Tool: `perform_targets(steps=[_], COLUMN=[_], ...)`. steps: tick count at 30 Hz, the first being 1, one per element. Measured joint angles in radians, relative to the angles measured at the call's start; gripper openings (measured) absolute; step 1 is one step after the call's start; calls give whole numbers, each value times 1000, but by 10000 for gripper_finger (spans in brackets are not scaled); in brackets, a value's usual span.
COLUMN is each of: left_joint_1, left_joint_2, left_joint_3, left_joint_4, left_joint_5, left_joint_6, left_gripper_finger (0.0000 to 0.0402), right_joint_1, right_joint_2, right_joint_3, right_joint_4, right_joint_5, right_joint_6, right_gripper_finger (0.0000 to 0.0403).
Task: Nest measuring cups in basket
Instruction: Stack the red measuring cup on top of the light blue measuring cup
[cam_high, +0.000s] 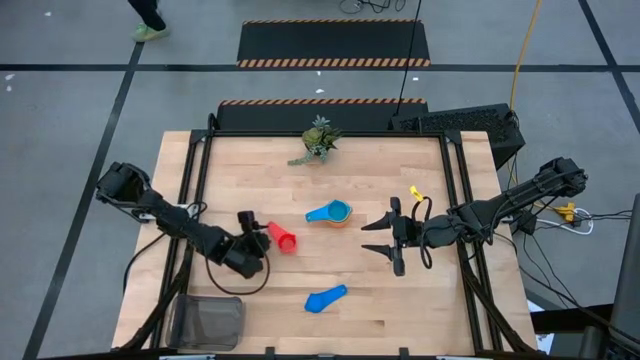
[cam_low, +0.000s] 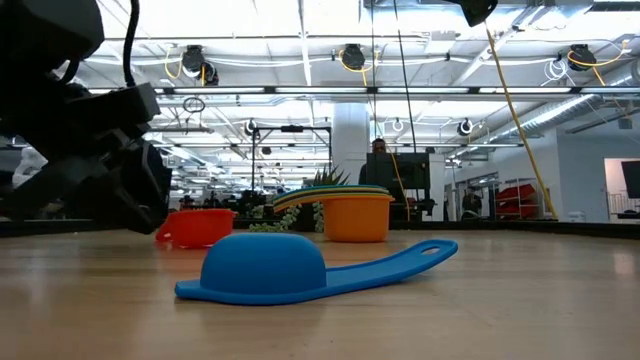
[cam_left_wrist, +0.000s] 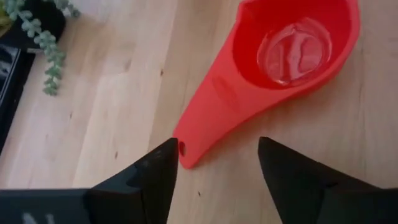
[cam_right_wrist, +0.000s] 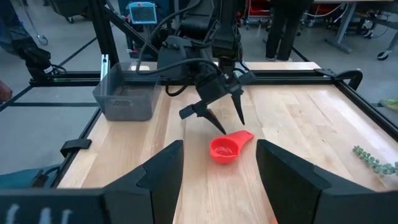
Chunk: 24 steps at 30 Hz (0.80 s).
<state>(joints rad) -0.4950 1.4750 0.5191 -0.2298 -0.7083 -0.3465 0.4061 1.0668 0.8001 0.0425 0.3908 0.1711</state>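
Cups are what I'm checking first: the red measuring cup (cam_high: 284, 238) is lying on the wood left of centre, bowl up, its handle pointing toward my left gripper (cam_high: 247, 222). I'm seeing that gripper's two fingers (cam_left_wrist: 152, 177) standing apart on either side of the handle tip, holding nothing; in the left wrist view the handle end is sitting just beside one finger, and I cannot tell whether it is touching. The right wrist view is showing the same open fingers hanging over the handle (cam_right_wrist: 221, 106).

A nested stack with a light blue cup (cam_high: 328, 212) on top and an orange cup (cam_low: 356, 216) beneath is sitting near the table's middle. The blue cup (cam_high: 326, 298) is lying upside down nearer the front edge, handle toward the right. The basket (cam_high: 207, 322) is sitting at the near left corner, well apart from all of them.

My right gripper (cam_high: 382, 237) is hovering right of centre, fingers spread and gripping nothing. The small plant (cam_high: 317, 140) is standing at the far edge of the table (cam_high: 250, 170).
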Motion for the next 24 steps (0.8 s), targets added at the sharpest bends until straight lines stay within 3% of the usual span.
perform_targets(steps=[14, 21, 24], left_joint_1=[105, 113, 115], left_joint_2=[34, 111, 114], left_joint_3=[-21, -18, -19], left_joint_4=[86, 167, 186], left_joint_5=[68, -19, -18], left_joint_6=[204, 225, 230], left_gripper_finger=[183, 169, 145], right_joint_1=[0, 0, 0], right_joint_2=[0, 0, 0], right_joint_3=[0, 0, 0], right_joint_4=[15, 15, 15], right_joint_5=[0, 0, 0], right_joint_6=[-8, -8, -8], right_gripper_finger=[196, 196, 196])
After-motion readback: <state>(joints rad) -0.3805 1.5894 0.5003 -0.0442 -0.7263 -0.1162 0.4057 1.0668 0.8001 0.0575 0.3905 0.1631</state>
